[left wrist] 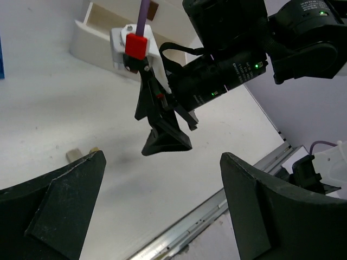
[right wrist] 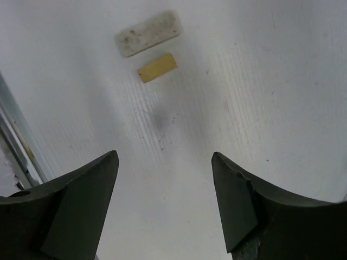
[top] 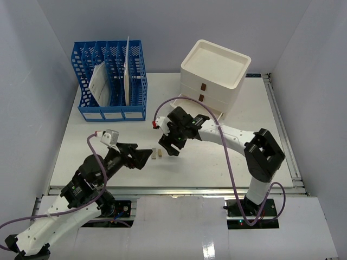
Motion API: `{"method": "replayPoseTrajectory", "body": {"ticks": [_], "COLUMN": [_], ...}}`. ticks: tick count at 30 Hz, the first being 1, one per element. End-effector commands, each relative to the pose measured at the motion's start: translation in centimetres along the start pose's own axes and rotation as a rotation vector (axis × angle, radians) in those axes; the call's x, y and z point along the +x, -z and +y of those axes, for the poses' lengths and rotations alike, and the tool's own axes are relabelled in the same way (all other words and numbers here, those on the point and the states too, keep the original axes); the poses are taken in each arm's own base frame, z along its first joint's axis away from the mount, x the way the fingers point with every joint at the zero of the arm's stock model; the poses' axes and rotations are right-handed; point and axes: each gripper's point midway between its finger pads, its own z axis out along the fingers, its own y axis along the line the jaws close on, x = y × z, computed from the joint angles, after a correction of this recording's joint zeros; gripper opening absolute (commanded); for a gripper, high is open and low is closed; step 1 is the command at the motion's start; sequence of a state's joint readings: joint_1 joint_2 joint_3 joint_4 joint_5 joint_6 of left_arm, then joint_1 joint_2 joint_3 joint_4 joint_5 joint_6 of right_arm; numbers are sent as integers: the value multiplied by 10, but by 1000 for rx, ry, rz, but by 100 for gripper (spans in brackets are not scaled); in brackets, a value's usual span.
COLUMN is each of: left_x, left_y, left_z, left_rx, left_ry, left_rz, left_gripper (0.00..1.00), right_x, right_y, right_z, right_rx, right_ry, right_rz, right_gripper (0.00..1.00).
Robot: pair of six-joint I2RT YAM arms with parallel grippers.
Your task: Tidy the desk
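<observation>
The desk (top: 217, 157) is the wide white surface under both arms, and it carries everything here. The main danger, as I judge it, is a collision. The left claw (top: 145, 158) and the right claw (top: 170, 147) hang on either side of the small things, the left one higher; both stand wide with nothing between the jaws. If they go down together, the fingers may hit.

The second danger is in the small things. A white eraser (right wrist: 147, 33) and a yellow flat piece (right wrist: 157, 67) lie just beside each other on the desk, ahead of the right claw. They are low and thin; a finger that comes down a little off may push one away or take both together.

For the containers: the blue file rack (top: 111, 111) at the far left holds white sheets (top: 99, 81); one leans in a left slot and another stands upright further right. The white drawer box (top: 214, 76) is at the far right; its lowest drawer (top: 214, 112) seems pulled out a little, but I cannot tell what is inside.
</observation>
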State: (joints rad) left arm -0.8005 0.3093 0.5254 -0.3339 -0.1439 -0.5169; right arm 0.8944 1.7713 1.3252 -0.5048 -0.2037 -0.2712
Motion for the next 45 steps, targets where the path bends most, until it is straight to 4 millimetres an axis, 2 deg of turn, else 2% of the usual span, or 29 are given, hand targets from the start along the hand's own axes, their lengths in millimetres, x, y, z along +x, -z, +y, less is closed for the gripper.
{"method": "replayPoseTrajectory", "body": {"ticks": [1,4,11,14,19,22,24,27,30,34,39,42,45], "left_x": [44,46,43,42,41,42,50,76,99,123,131,128,133], "left_y": [11,14,16,18,20,20,17,11,8,4,-8,-21,-33], "left_z": [36,44,54,55,55,58,63,76,88,102,108,106,106], "left_rx": [-195,-251,-312,-317,-318,-333,-360,-438,-511,-588,-599,-599,-624], "left_ry": [209,248,248,254,269,277,294,306,333,343,342,349,363], "left_rz": [108,108,94,86,75,73,89,162,224,272,257,238,254], "left_gripper": [98,98,98,98,98,97,96,96,96,96,92,91,90], "right_x": [-27,-32,-31,-27,-15,-12,-11,-11,-17,-35,-41,-40,-38], "right_y": [-21,-46,-80,-87,-90,-87,-86,-85,-75,-43,-3,23,51], "right_z": [0,10,26,19,7,0,-4,-6,-6,-10,-29,-56,-101], "right_rx": [115,78,27,75,149,186,205,207,199,205,209,265,396], "right_ry": [-210,-277,-353,-352,-343,-311,-291,-261,-196,-38,63,67,46], "right_rz": [-48,-15,41,56,82,84,85,88,70,15,-41,-67,-77], "right_gripper": [78,78,71,61,53,41,34,24,16,8,8,8,8]}}
